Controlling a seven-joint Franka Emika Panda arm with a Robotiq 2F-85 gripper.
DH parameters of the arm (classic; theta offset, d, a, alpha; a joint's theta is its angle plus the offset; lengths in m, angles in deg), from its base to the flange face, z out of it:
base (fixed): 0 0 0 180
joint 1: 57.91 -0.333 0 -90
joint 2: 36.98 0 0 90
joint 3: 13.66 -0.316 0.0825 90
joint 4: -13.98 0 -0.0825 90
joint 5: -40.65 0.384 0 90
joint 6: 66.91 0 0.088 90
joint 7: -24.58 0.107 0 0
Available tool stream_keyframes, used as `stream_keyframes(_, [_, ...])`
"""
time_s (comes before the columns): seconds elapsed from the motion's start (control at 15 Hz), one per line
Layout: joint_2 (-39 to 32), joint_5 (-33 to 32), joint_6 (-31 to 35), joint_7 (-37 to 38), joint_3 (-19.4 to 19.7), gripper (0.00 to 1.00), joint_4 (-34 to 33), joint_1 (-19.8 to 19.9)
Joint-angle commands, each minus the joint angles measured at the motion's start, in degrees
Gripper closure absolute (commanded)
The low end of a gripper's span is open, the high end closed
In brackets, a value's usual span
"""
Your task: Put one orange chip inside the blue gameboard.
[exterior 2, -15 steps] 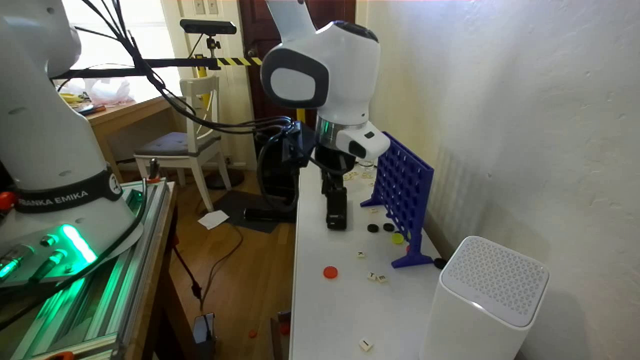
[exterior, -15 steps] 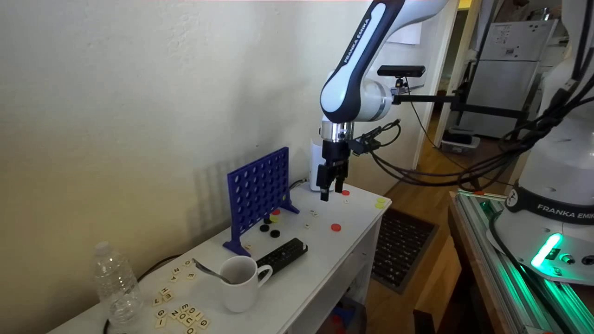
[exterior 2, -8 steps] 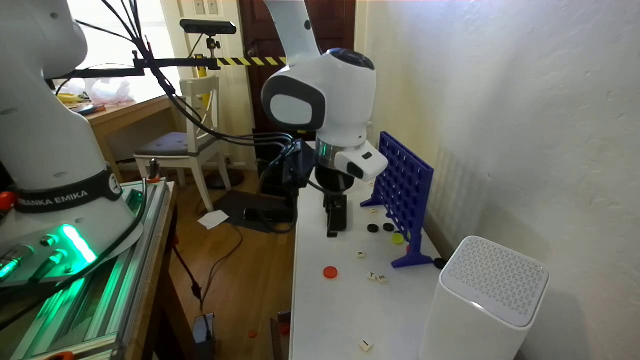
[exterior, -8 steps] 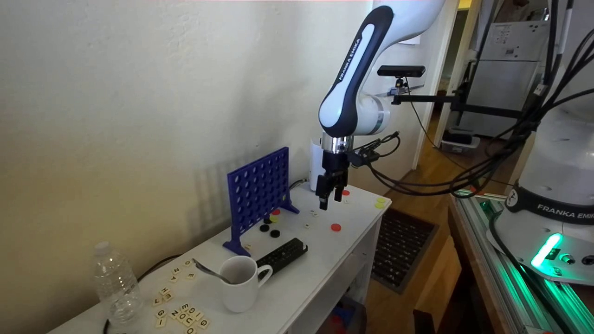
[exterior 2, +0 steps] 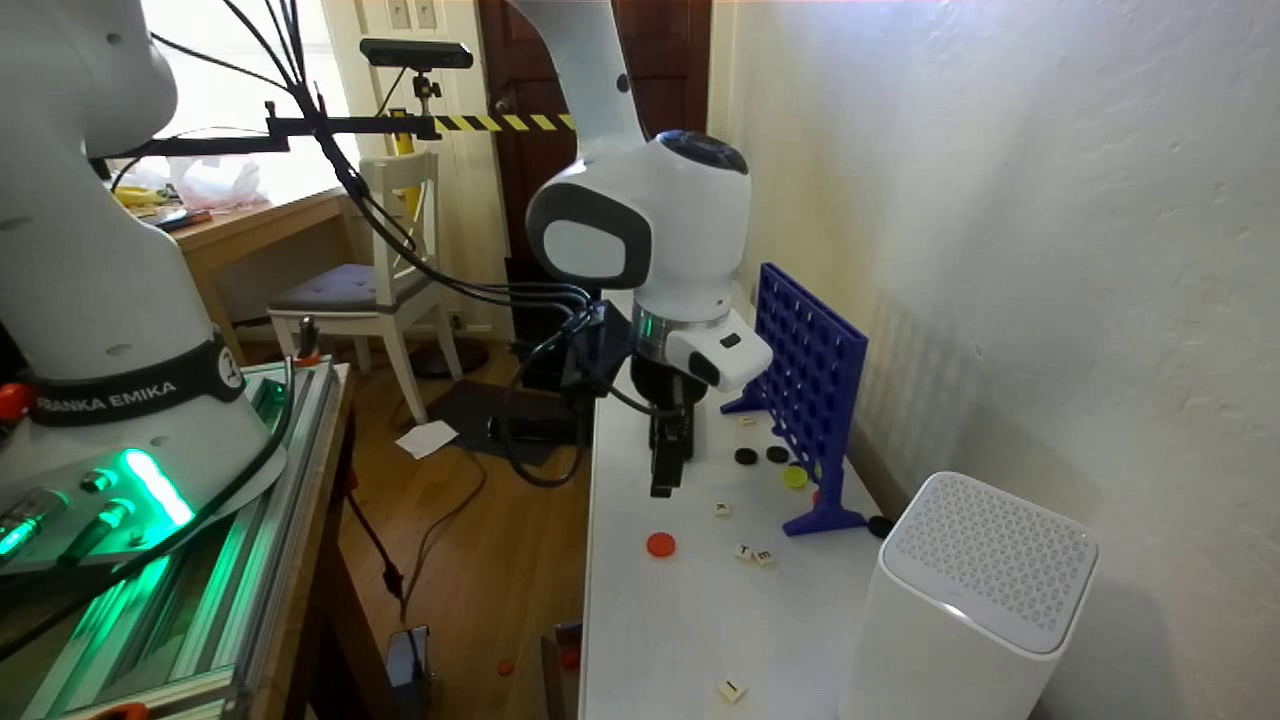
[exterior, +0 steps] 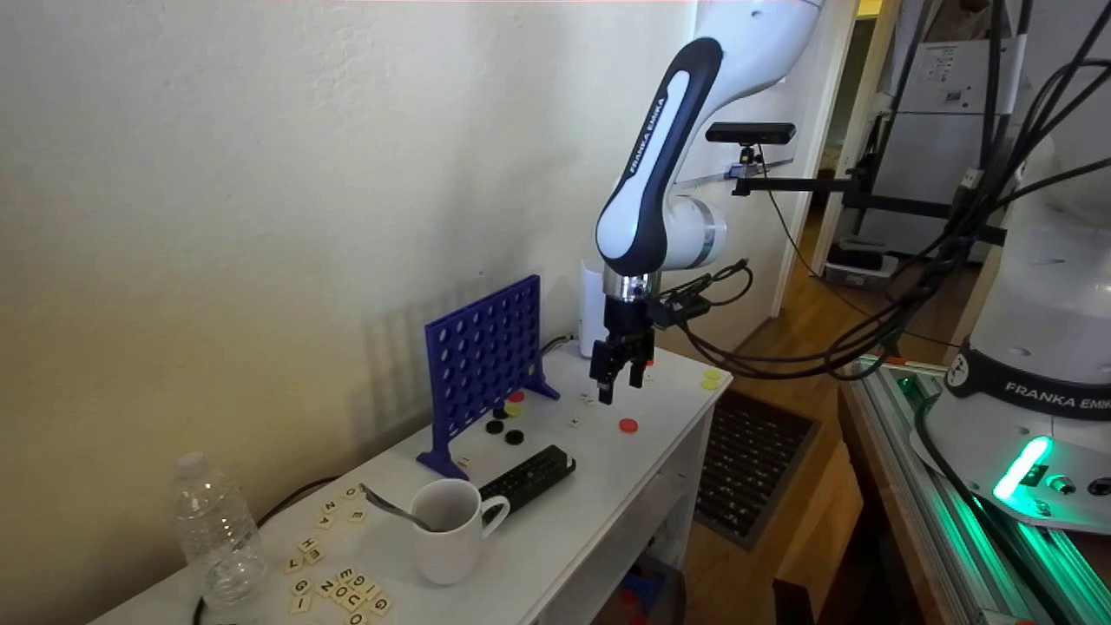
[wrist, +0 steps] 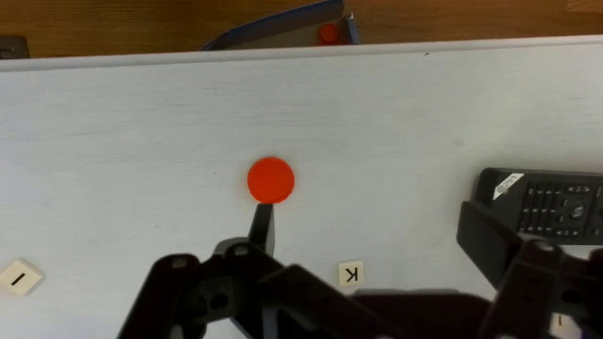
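I hang with my gripper [wrist: 370, 228] pointing down over the white table [wrist: 358, 117], my two fingers [wrist: 263, 228] spread wide and nothing held between them. In the wrist view, with the middle of that gap as the hub of my clock, the orange chip [wrist: 271, 180] lies flat on the tabletop at 10 o'clock, the tip of one finger showing against its lower rim. A letter tile marked K [wrist: 351, 273] sits at 7 o'clock, a second tile [wrist: 21, 278] well off at 9, and the black remote [wrist: 556, 202] at 3, partly covered by my other finger. Between 11 and 12, past the table's edge, a red disc [wrist: 328, 33] lies in a blue-edged box [wrist: 285, 21].

In both exterior views the chip is at about 6 o'clock from my fingertips, near but apart from them. The blue gameboard [exterior: 484, 356] stands upright between 9 and 10 o'clock from me in an exterior view, black discs [exterior: 515, 437] lying near it, while a white mug [exterior: 447, 538] with a metal utensil [exterior: 391, 506] leaning in it is at 8. In an exterior view I have the board at 2 o'clock and a white box with a perforated top [exterior 2: 990, 560] at 4.
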Motion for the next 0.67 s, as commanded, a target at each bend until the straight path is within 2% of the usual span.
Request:
stream_keyframes(0.0, [-4.39, -3.95, 3.43, 5.31, 0.68, 0.00, -1.83, -0.38])
stream_keyframes(0.6, [-9.61, -9.41, 9.50, 16.67, 3.86, 0.00, -2.38, -3.50])
